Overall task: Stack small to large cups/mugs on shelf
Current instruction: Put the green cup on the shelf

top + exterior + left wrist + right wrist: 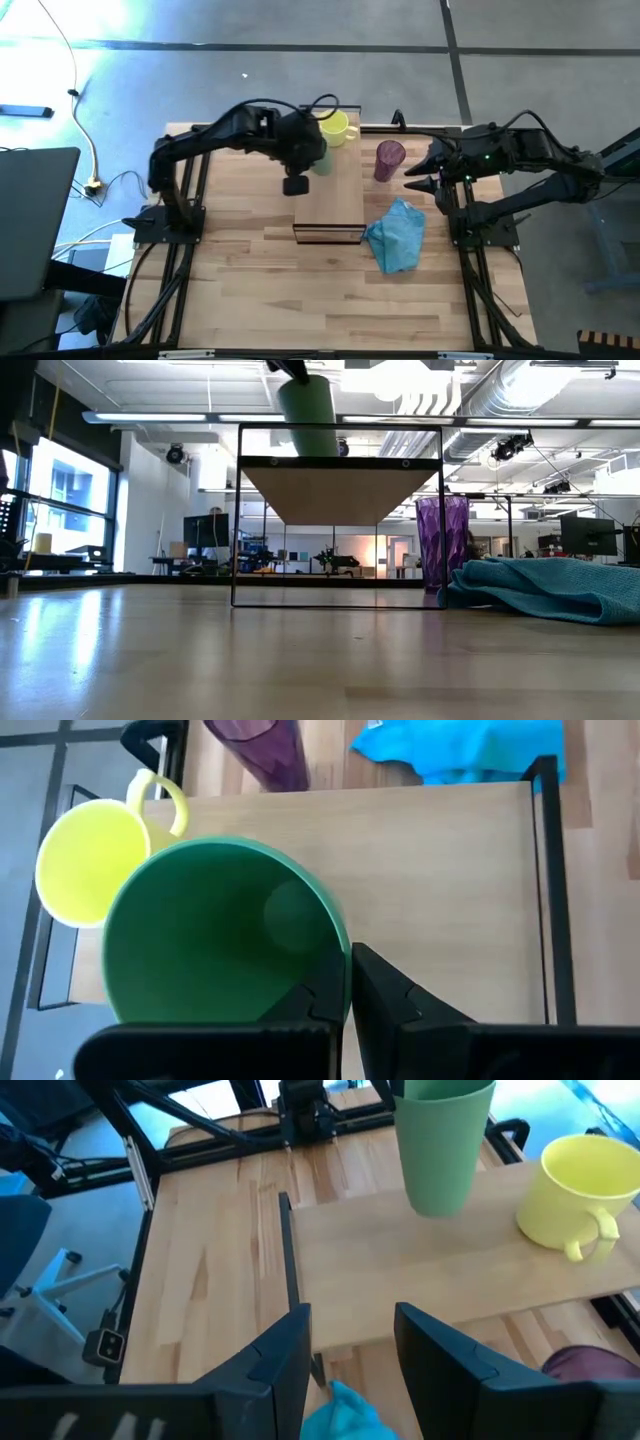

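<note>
My left gripper (310, 152) reaches over the far half of the shelf (330, 205) and is shut on the small green cup (322, 160). The yellow mug (336, 128) stands upright on the shelf's far end, just beyond the cup, its handle (168, 800) toward the tumbler. The purple tumbler (389, 160) stands on the tabletop to the right of the shelf. My right gripper (350, 1345) is open. It hovers to the right of the tumbler, pointing toward the shelf. My left gripper holds the green cup by its rim (335, 965), one finger inside the cup (310, 1000) and one outside (400, 995). It comes from above. The cup (307, 415) hangs nearly upright with its base at the shelf's top. Whether it rests there I cannot tell.
A crumpled blue cloth (398, 235) lies on the tabletop by the shelf's near right corner. The near half of the shelf board (400, 1270) is bare. Bare slatted tabletop (250, 280) lies left of the shelf and toward the near edge.
</note>
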